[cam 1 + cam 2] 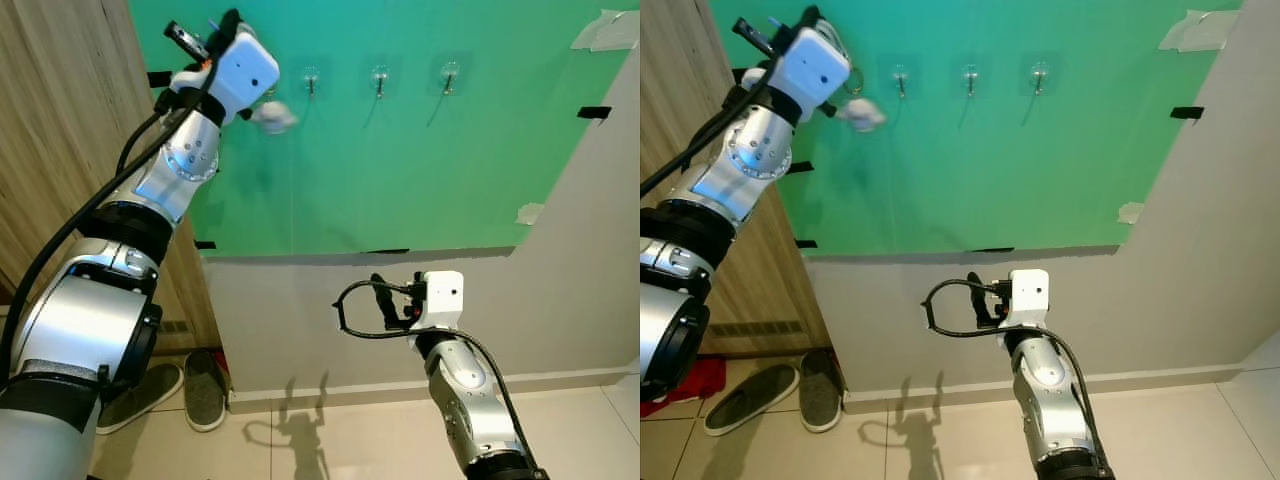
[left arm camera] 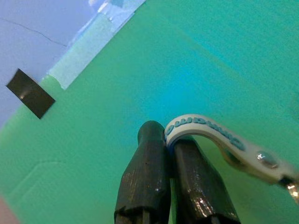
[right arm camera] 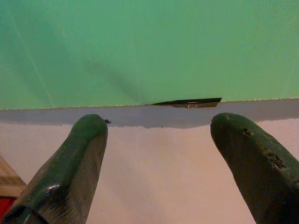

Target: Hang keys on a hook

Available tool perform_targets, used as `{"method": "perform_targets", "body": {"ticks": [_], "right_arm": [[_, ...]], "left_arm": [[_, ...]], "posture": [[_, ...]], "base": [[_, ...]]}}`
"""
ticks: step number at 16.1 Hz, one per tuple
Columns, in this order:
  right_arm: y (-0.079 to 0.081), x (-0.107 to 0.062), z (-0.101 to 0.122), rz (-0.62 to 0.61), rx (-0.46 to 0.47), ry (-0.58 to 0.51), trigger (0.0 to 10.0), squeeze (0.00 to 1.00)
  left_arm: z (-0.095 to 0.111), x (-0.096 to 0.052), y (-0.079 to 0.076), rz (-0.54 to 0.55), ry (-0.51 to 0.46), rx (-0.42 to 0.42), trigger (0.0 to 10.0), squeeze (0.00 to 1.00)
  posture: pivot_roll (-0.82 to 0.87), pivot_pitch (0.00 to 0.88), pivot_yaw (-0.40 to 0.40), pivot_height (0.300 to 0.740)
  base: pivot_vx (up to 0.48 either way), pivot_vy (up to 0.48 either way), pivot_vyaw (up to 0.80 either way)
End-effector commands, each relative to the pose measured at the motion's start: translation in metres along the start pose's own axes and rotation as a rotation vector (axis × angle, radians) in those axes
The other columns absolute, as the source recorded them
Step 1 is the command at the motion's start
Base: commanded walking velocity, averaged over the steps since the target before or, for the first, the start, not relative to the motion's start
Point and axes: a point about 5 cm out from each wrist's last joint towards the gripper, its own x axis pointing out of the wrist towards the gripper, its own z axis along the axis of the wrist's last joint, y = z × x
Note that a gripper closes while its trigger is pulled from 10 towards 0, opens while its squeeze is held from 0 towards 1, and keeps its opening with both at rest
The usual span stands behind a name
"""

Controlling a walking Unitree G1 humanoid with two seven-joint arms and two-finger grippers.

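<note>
Three small clear hooks point(image 1: 311, 78) point(image 1: 380, 76) point(image 1: 449, 72) sit in a row near the top of a green board point(image 1: 420, 170) on the wall. My left gripper point(image 2: 168, 135) is raised to the board, just left of the leftmost hook. It is shut on the white key strap point(image 2: 205, 130) with blue lettering. The strap point(image 1: 272, 117) and its metal ring point(image 1: 855, 80) hang at the gripper, a little left of and below that hook. My right gripper point(image 3: 158, 122) is held low before the grey wall, below the board's lower edge, open with nothing between its fingers point(image 3: 79, 158).
A wooden panel point(image 1: 60, 120) stands at the left beside the board. A pair of grey shoes point(image 1: 205, 385) lies on the tiled floor at its foot, with something red point(image 1: 680, 385) nearby. Black tape tabs point(image 1: 594, 112) hold the board's edges.
</note>
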Motion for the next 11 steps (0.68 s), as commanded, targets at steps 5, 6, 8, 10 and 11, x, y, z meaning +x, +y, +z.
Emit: {"method": "perform_targets", "body": {"ticks": [5,6,8,10,11], "right_arm": [[-0.003,-0.001,0.000,0.002,-0.011,0.013,10.0,0.00],[-0.003,-0.001,0.000,0.003,-0.012,0.014,10.0,0.00],[-0.002,-0.001,-0.002,0.007,-0.013,0.020,10.0,0.00],[-0.001,-0.001,-0.003,0.011,-0.013,0.023,10.0,0.00],[0.000,-0.001,-0.003,0.013,-0.014,0.024,10.0,0.00]], "left_arm": [[0.011,-0.001,0.010,0.193,-0.181,0.359,10.0,0.00],[0.010,-0.003,0.008,0.191,-0.188,0.379,10.0,0.00],[0.004,-0.009,0.000,0.182,-0.213,0.438,10.0,0.00],[-0.004,-0.014,-0.004,0.189,-0.208,0.515,10.0,0.00],[-0.009,-0.017,-0.005,0.194,-0.202,0.552,10.0,0.00]], "posture": [[-0.09,0.000,0.024,0.740],[-0.09,0.000,0.024,0.740],[-0.09,0.000,0.022,0.740],[-0.09,0.000,0.019,0.740],[-0.08,0.000,0.018,0.740]], "base": [[0.000,0.000,0.00],[0.000,0.000,0.00],[0.000,0.000,0.00],[0.000,0.000,0.00],[0.000,0.000,0.00]]}}
